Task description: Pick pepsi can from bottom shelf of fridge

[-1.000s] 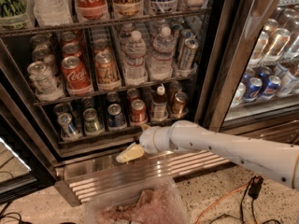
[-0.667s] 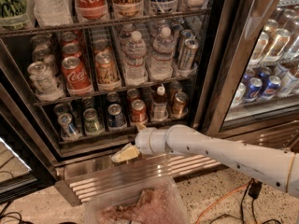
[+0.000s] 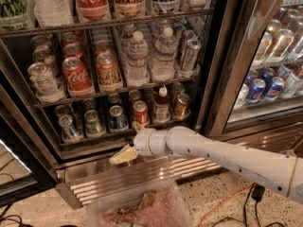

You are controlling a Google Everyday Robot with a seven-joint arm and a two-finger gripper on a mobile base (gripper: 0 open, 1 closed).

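The gripper (image 3: 124, 155) is low down in front of the fridge (image 3: 222, 79). It hangs just under the steel front edge of the bottom shelf (image 3: 90, 147) and above the ribbed steel grille (image 3: 113, 181). It points to the left. It is fully open. It holds nothing.

The long white arm (image 3: 222, 157) comes in from the right, near the floor.

The pepsi can (image 3: 117, 117) stands on the bottom shelf. It is dark blue with a silver top. A green can (image 3: 93, 123) stands just to its left and a red can (image 3: 140, 112) just to its right. Further right on that shelf are a small bottle (image 3: 162, 105) and a brown can (image 3: 181, 105). The pepsi can is up and farther back from the gripper, almost straight above it. They do not touch.

Since a second ago, the gripper has slid a little to the left. Back then it was under the red can. Now it is more under the pepsi can. It has stayed at about the same height. The round white wrist has moved left with it. All the cans and bottles stand just where they were.

On the shelf above, a red cola can (image 3: 76, 75) and water bottles (image 3: 137, 56) stand in rows. Near the bottom, on the speckled floor, sits a clear plastic tub (image 3: 137, 207). An orange cable (image 3: 222, 205) lies on the floor to the right.
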